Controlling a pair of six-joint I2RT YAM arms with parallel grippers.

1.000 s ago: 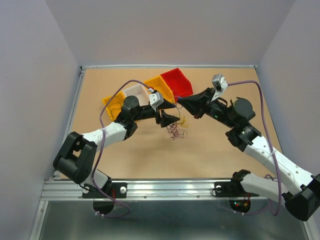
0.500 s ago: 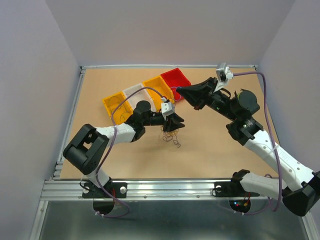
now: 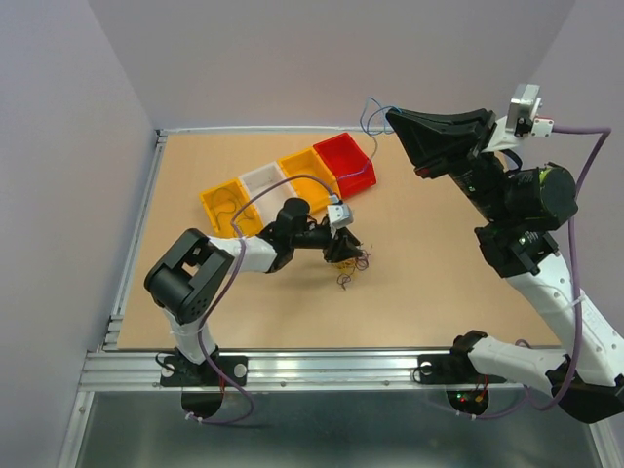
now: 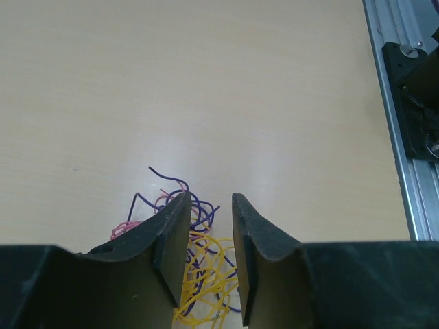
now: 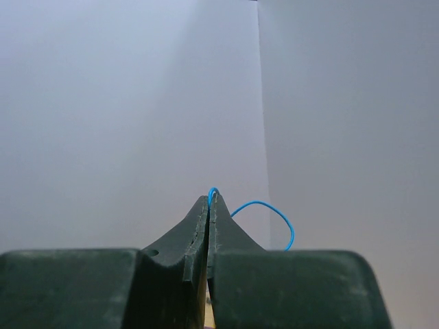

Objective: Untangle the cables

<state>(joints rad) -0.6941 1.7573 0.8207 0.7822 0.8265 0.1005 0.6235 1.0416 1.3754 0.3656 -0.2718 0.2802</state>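
The clump of cables (image 3: 353, 265) lies on the tan table (image 3: 439, 292), about midway between its left and right sides and nearer the front edge than the far one. It is a small loose knot of hair-thin curly strands. From the left wrist, yellow loops (image 4: 209, 264) make up most of it, with purple strands curling out on the far side and a pink one on the left. One strand is apart from the rest: a blue wire (image 3: 368, 117) hangs in the air well above the far edge of the table, bent in an open arc (image 5: 259, 202) against the pale wall.

Far and left of the clump a slanted row of bins sits on the table: a yellow bin (image 3: 210, 203), a white bin (image 3: 261, 175), an orange bin (image 3: 297, 159) and a red bin (image 3: 357, 179). None of them touches the clump.

The left claw (image 3: 346, 252) is low above the table, over the clump. Its fingers are partly spread (image 4: 209, 202), with yellow strands showing below, through the gap between them; whether they press on the strands I cannot tell. The right claw (image 3: 392, 117) is high up at the far right, its fingers pressed tight together (image 5: 209, 199), pinching one end of the blue wire at their tips.
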